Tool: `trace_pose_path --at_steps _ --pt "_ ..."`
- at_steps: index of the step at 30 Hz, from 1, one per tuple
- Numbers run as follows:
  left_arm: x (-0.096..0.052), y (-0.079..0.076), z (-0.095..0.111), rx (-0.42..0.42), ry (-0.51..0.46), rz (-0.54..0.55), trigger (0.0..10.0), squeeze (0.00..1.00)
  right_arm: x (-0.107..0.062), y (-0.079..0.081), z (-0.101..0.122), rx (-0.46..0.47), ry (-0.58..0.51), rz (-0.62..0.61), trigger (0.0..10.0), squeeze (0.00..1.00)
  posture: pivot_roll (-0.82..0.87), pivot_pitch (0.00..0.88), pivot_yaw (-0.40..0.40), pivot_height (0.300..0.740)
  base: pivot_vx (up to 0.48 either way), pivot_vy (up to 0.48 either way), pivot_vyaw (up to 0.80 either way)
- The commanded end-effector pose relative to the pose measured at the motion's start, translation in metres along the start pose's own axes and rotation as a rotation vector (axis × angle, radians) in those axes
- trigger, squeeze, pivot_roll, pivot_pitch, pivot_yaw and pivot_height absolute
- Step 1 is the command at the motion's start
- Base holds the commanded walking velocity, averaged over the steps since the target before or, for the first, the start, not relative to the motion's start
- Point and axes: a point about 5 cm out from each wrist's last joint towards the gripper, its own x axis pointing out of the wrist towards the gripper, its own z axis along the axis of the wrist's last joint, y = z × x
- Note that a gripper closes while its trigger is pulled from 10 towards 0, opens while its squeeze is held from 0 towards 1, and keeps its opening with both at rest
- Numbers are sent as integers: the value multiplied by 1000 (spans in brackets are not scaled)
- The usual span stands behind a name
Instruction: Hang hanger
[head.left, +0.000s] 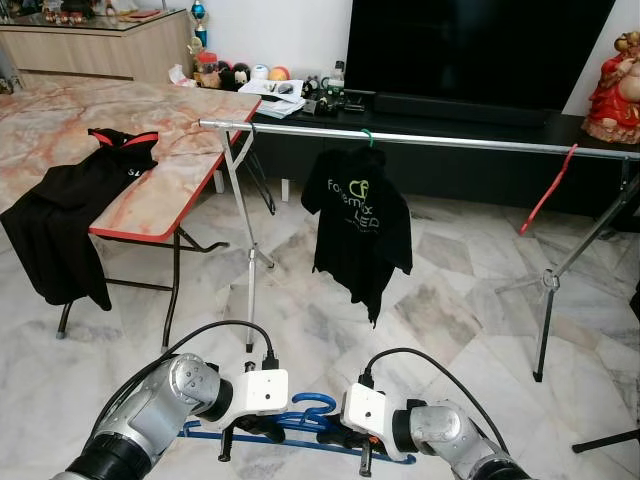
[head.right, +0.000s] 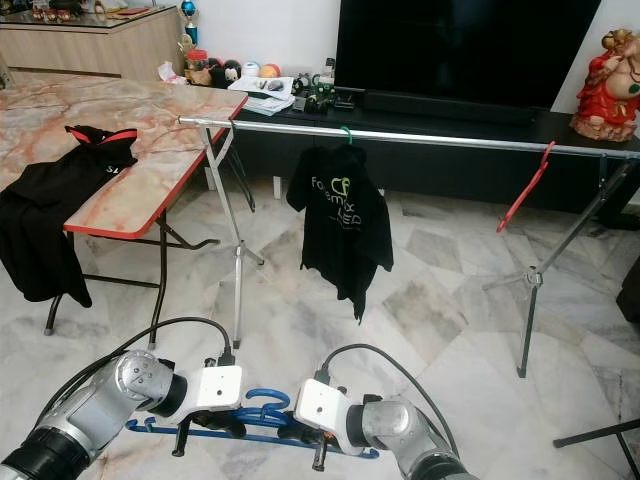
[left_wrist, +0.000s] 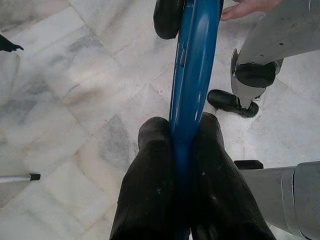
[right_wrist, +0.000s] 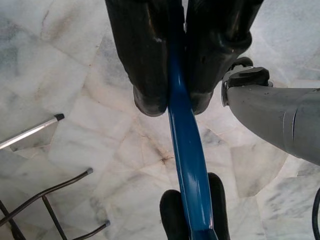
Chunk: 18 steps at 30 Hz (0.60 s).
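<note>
The left tool (head.left: 232, 437) and the right tool (head.left: 355, 447) are each clamped on the blue hanger (head.left: 300, 418), one toward either end of its bar, with the hook (head.left: 312, 403) rising midway between them; both wrist views show black fingers (left_wrist: 155, 165) pressed against the blue plastic with no gap. The hanger is held low in front of the body, roughly level, over the marble floor (head.left: 440, 300).

Ahead of and well above the tools runs the silver rail (head.left: 440, 140) on tripod stands; a black shirt (head.left: 358, 225) hangs from it on a green hanger (head.left: 368, 136) almost straight ahead of the tools, and a red hanger (head.left: 548, 190) hangs farther along toward the right tool's side. To do the step well, I judge the hanger should be raised level, the hook kept upright and turned across the rail, then lowered over a bare stretch before either tool lets go; releasing one side early would likely let it swing.

The freest stretch of rail looks to lie between the shirt and the red hanger, ahead and to the right of the right tool; the near tripod leg (head.left: 250, 290) and the table (head.left: 150, 190) with its draped black garment (head.left: 70, 215) crowd the left tool's side, so a rightward line seems safer.
</note>
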Motion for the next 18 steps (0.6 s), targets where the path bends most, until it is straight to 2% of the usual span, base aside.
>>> trace_pose_path --at_steps 1,4,7,8,9,10,18 --pt "0 3 6 8 -27 9 10000 0 0 -3 2 32 -18 -26 0 0 222 0 -77 740 0 0 0" --pt "-1 4 7 6 -31 10 10000 0 0 -2 2 32 -19 -23 0 0 221 0 -76 740 0 0 0" --pt "-2 7 11 -27 -84 20 10000 0 1 -2 2 32 -19 -18 0 0 220 0 -76 740 0 0 0" --pt "-3 7 13 -34 -111 12 10000 557 1 -2 2 32 -18 -18 0 0 221 0 -76 740 0 0 0" --pt "-3 7 14 -34 -116 11 10000 557 0 -2 2 32 -18 -18 0 0 221 0 -76 740 0 0 0" --pt "-3 5 13 -44 -114 -15 10000 1000 0 -2 1 29 -11 -16 0 0 221 0 -76 740 0 0 0" --pt "-8 2 9 -27 -80 -54 10000 1000 0 5 -9 23 50 11 0 0 222 0 -77 740 0 0 0"
